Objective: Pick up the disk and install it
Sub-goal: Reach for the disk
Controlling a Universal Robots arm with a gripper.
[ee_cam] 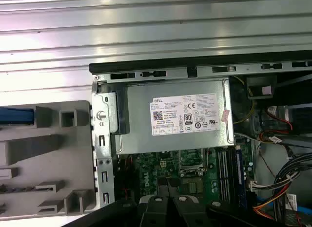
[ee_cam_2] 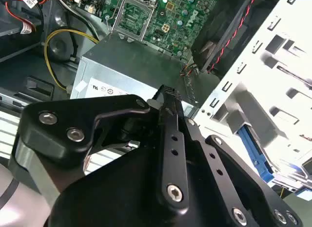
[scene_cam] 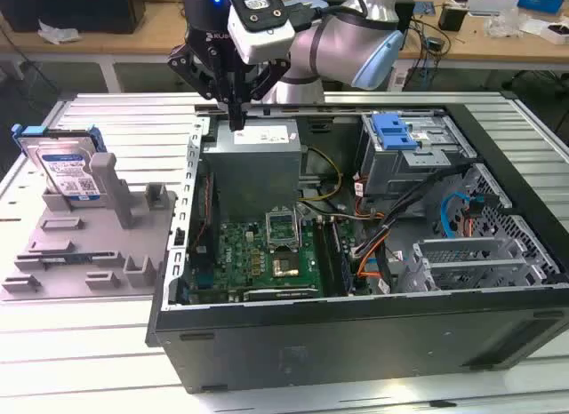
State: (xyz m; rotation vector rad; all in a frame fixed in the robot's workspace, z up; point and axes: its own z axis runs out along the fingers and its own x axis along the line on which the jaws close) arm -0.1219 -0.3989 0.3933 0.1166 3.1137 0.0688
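1. The gripper [scene_cam: 236,123] is seen with its 2 fingers [ee_cam_2: 169,121] pressed together, and nothing is held between them.
2. It is pointed downward and hangs just above the grey power supply [scene_cam: 256,156], near that unit's rear edge; whether contact is made cannot be told.
3. The power supply is mounted in a rear corner of the open computer case [scene_cam: 356,334], with the green motherboard [scene_cam: 267,254] just in front of it.
4. At the exterior view's right, a blue bracket [scene_cam: 396,131] is fixed atop the grey drive cage [scene_cam: 418,170] inside the case.
5. The disk [scene_cam: 67,170] is found well apart from the gripper, outside the case at the exterior view's left, propped tilted on a grey fixture [scene_cam: 80,254].
6. Case and fixture are both set on a ribbed metal table [scene_cam: 116,121].
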